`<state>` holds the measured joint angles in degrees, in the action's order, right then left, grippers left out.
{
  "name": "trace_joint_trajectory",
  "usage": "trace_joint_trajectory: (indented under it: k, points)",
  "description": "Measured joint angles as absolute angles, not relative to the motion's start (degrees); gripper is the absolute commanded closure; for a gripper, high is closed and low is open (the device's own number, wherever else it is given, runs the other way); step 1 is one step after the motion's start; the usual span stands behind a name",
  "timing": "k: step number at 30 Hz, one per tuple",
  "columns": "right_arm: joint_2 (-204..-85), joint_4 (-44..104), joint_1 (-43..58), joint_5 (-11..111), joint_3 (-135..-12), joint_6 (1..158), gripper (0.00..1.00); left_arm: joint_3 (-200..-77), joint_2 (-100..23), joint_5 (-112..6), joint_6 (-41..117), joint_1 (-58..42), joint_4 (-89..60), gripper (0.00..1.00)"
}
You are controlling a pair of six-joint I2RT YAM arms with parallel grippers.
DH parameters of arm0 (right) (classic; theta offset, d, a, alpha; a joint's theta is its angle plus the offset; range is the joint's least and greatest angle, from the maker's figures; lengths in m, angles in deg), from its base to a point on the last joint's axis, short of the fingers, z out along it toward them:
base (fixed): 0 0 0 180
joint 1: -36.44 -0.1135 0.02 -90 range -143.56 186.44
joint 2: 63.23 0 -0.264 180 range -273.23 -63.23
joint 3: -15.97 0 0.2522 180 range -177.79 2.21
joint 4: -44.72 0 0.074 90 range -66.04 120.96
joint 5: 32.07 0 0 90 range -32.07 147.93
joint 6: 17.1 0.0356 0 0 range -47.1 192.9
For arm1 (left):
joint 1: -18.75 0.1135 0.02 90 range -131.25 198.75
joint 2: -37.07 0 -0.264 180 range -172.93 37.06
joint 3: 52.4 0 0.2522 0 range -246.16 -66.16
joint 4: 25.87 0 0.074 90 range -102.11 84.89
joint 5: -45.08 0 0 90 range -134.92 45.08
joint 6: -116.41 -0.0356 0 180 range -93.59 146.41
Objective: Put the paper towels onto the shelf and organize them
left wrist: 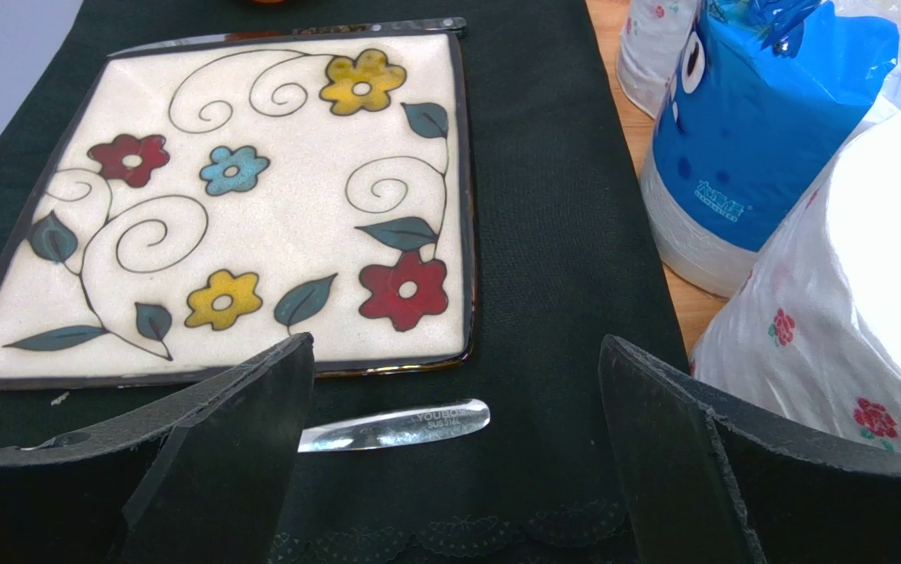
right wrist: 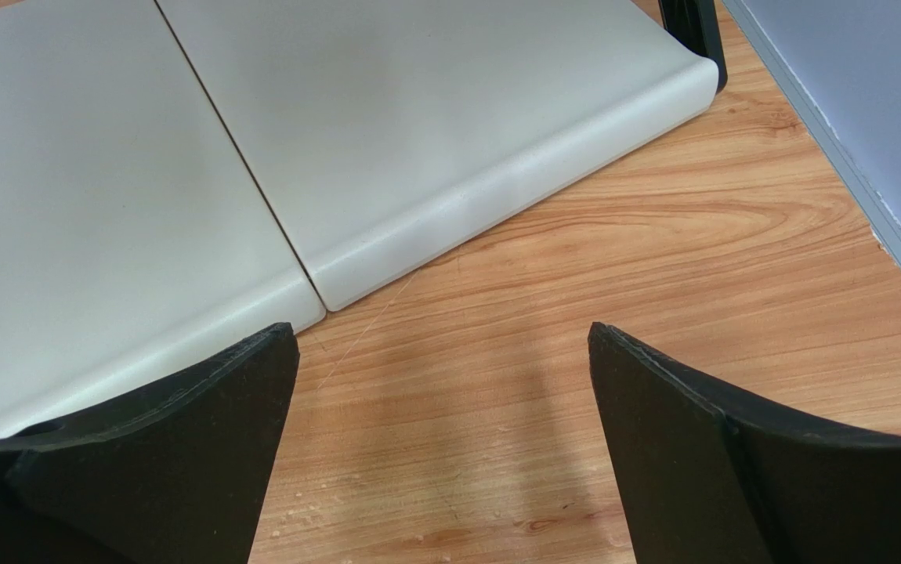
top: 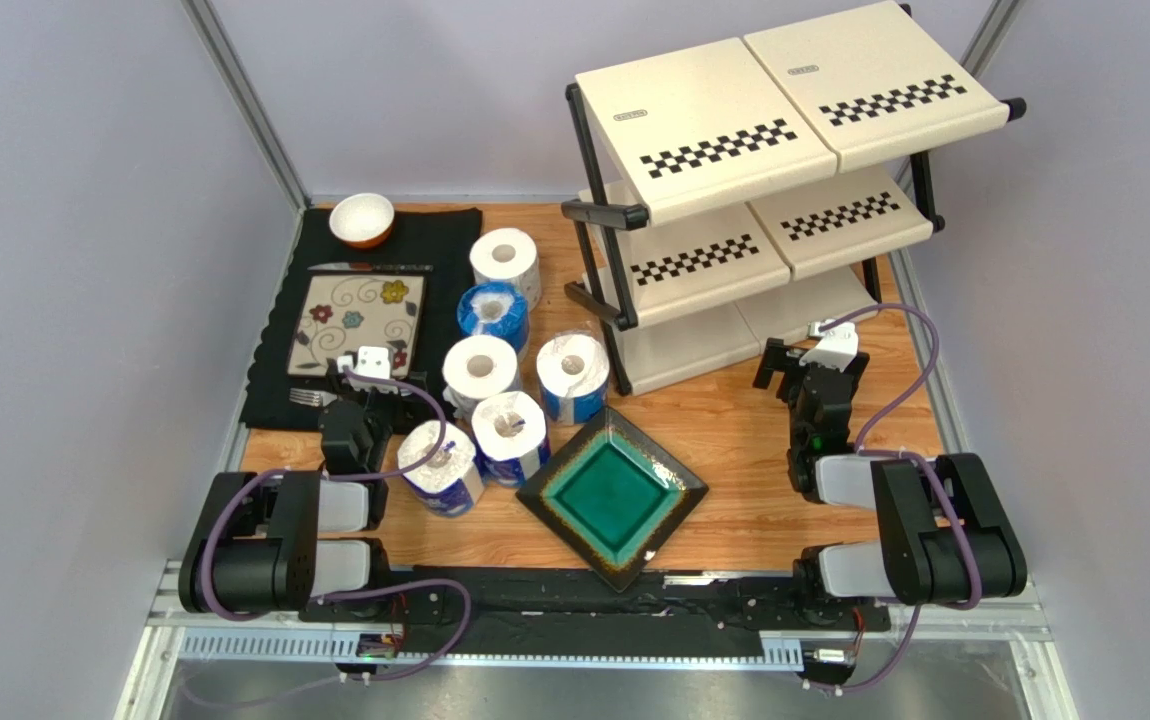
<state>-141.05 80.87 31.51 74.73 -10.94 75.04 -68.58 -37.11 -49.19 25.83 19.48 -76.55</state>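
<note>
Nothing shelved yet: six paper towels on the counter right of the left tool; both tools gape empty, right tool facing the shelf.

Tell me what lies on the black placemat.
A flowered plate, a white bowl at the far edge, a metal utensil handle. The left gripper covers part of the near edge.

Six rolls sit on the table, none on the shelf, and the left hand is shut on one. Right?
No: the left hand is open and holds nothing, as the left wrist view shows. Six rolls do sit on the table, none on the shelf.
</note>
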Motion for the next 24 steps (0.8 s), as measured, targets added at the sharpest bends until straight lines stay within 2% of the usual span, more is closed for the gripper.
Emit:
trace_joint_trajectory:
  k: [24]
  points:
    - [-140.72,80.74,31.51,74.75,-10.94,75.04,0.0,-68.58,-36.78,-48.29,26.29,19.96,-76.16,0.01]
